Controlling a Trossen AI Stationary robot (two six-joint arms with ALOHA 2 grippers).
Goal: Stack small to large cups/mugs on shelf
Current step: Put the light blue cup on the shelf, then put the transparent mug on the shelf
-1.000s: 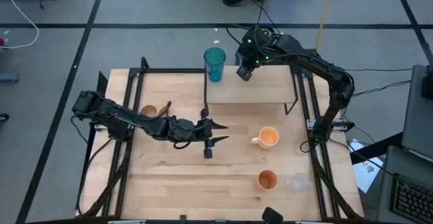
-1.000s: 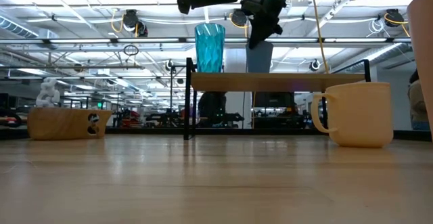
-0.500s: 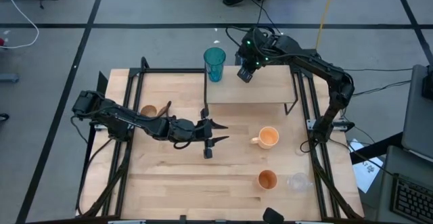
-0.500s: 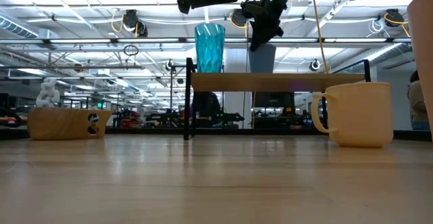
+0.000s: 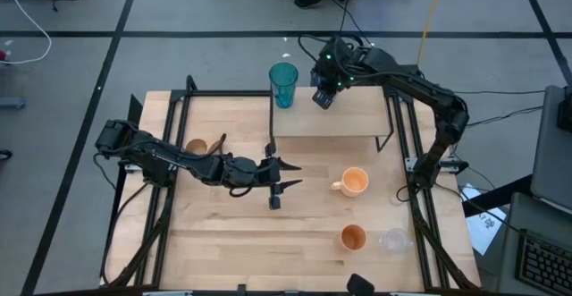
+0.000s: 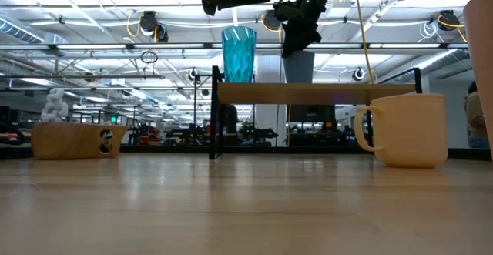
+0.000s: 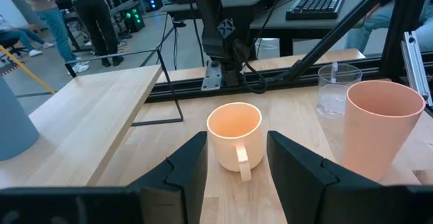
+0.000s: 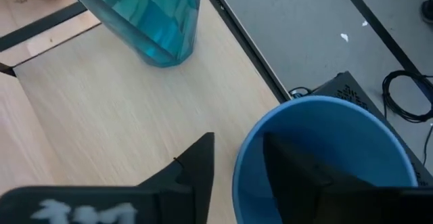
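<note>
left arm [image 5: 170, 162]: black, jointed, thin cable | right arm [image 5: 420, 86]: black (green lights at wrist) | fingers [image 7: 186, 170]: dark, wedge-shaped

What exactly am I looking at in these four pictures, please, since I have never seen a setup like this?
Two robot arms work at a wooden table. One camera looks down from above, one sits at table height, and one rides on each wrist. The right gripper has let go of a blue cup on the small shelf, beside a teal tumbler standing there. The left gripper waits open mid-table, facing an orange handled mug. An orange cup, a clear cup and a wooden mug stand on the table.
</note>
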